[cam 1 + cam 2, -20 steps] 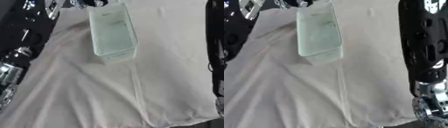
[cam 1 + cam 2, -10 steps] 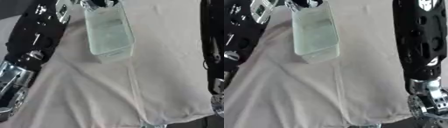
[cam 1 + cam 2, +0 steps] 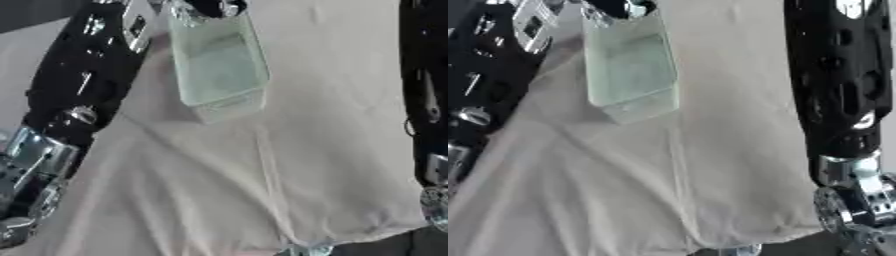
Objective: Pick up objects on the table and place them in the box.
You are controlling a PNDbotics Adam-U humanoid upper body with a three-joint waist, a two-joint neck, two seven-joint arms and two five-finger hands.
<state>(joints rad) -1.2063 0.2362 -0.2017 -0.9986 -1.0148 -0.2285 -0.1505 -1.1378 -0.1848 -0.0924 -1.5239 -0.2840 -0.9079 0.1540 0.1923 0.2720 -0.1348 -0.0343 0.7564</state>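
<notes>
Clear box (image 3: 217, 65) on the white cloth (image 3: 262, 180) at 12 o'clock, both arms flanking it, hands out of view so grips unknown, no loose objects visible: search step, next locate an object.

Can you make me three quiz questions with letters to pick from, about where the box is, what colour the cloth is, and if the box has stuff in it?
1. Where is the box?
A. at the far end of the table
B. at the near edge
C. on the floor

2. What colour is the cloth on the table?
A. bright red
B. pale cream
C. dark blue

3. What shows through the box's clear sides?
A. a heap of toys
B. water to the brim
C. nothing that can be made out

Answers:
1. A, it sits near the top of both views.
2. B, the creased cloth looks off-white all over.
3. C, only pale cloth shows through its clear walls.
</notes>
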